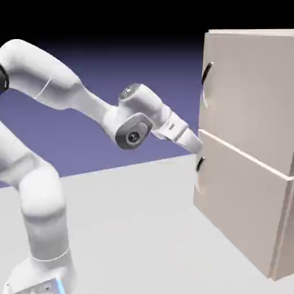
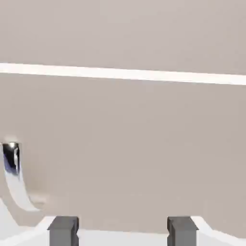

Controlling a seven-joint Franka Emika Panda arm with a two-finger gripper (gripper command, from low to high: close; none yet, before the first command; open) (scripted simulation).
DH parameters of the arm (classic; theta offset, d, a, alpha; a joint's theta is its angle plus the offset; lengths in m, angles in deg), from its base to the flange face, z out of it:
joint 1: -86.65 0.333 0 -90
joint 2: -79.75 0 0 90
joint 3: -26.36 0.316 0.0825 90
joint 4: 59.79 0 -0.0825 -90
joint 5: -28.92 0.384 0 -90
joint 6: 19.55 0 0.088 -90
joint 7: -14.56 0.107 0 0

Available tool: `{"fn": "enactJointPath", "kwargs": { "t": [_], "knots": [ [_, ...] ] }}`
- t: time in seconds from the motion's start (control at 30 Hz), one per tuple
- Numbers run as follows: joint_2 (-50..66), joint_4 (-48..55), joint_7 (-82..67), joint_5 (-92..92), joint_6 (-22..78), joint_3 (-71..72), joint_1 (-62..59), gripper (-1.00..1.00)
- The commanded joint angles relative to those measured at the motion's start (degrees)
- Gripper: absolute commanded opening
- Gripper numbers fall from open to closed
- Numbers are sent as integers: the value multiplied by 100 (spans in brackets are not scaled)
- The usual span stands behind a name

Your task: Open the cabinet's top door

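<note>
Presently approach phase only; top door [image 1: 252, 92] looks fully shut, flush with cabinet [image 1: 247, 189], which stands at the bench's [image 1: 132, 229] right end, as the exterior view shows it. Top door's handle [image 1: 205, 77], thin, dark and curved, mounted near the panel's far vertical edge, about midway up the panel. Lower handle [image 1: 199, 166] sits on the panel below, just under the seam.

Gripper [image 1: 198, 144] nosed up at seam height, very close to the cabinet front; contact not resolvable. Jaws standing wide, nothing between them: hand view shows both grey fingertips [image 2: 63, 230] well apart against bare beige panel, bright horizontal seam [image 2: 123, 73] above, one curved metal handle [image 2: 13, 175] off at far left.

Judged: target handle well above current gripper level. To do well: back off slightly, raise hand until upper handle centres between the fingertips, keep jaws wide, align across the bar, advance, close, then pull along the door's swing arc rather than straight out. Risk: grabbing the lower handle by mistake; scraping the panel while rising.
</note>
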Motion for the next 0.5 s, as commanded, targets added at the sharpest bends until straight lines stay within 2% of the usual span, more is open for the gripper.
{"fn": "enactJointPath", "kwargs": {
  "t": [0.0, 0.47],
  "knots": [
    [208, 41, -67, 205, 50, -180, 159, 0],
    [3116, 617, -999, 3077, 750, -2690, 2378, 0]
  ]
}}
